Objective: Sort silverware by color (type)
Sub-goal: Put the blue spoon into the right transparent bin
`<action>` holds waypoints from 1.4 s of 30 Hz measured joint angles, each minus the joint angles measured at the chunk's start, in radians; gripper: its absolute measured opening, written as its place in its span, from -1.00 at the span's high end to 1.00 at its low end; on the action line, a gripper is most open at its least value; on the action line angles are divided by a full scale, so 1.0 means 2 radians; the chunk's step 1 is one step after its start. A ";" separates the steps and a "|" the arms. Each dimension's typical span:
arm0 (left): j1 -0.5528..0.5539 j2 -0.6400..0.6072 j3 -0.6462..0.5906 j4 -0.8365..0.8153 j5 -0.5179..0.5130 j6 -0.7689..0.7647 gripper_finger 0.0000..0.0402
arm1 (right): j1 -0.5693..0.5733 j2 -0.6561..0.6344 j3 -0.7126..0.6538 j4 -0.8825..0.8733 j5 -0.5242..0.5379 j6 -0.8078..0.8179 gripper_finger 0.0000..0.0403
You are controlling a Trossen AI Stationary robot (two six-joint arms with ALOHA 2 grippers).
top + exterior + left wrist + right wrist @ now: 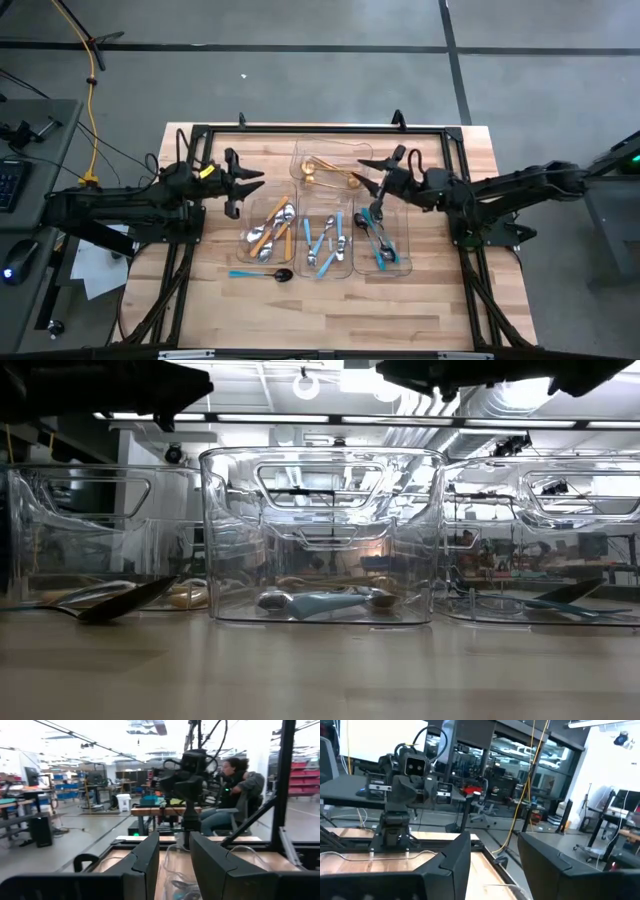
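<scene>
Left gripper (252, 185) raised over the table just left of the trays, fingers spread apart, nothing between them; in its own wrist view the two dark fingers (145, 862) frame an empty gap, with the other arm and a seated person (227, 795) in the room beyond. Right gripper (368, 176) held between the back tray and the right-hand tray, fingers likewise parted and empty; through its wrist view only the fingers (452, 862), a tray rim and the opposite arm, no cutlery.

Below, four clear trays on the wooden table (430, 300). In the back tray (330, 165), gold spoons (325, 175), partly masked by the right gripper's tip. In the left front tray (270, 230), orange-handled silverware (268, 232), pieces overlapping, count not readable. In the middle front tray (328, 243), light-blue-handled silverware (325, 240), also piled together. In the right front tray (385, 240), teal-handled dark pieces (380, 240), upper ends hidden under the right gripper.

Outside any tray, a teal-handled dark spoon (262, 273) flat on the wood just in front of the left front tray; its bowl also visible in the low view (120, 603), handle partly visible there. In the low view, tray contents smeared by reflections in the plastic; both arms cut off at the upper edge.
</scene>
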 joint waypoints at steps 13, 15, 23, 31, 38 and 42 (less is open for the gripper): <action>0.000 0.000 0.000 0.000 0.030 -0.003 0.52 | -0.001 0.036 0.001 -0.008 -0.001 0.014 0.26; 0.000 0.000 0.000 0.000 0.030 -0.003 0.52 | -0.001 0.036 0.001 -0.007 -0.001 0.014 0.26; 0.000 0.000 0.000 0.000 0.030 0.006 0.52 | -0.001 0.036 0.001 -0.003 0.001 0.005 0.26; 0.000 0.000 0.000 0.000 0.029 0.006 0.52 | -0.001 0.036 0.001 -0.003 0.002 -0.003 0.26; 0.000 0.000 0.000 0.000 0.029 0.006 0.52 | -0.001 0.036 0.001 -0.003 0.002 -0.003 0.26; 0.000 0.000 0.000 0.000 0.029 0.006 0.52 | -0.001 0.036 0.001 -0.003 0.002 -0.003 0.26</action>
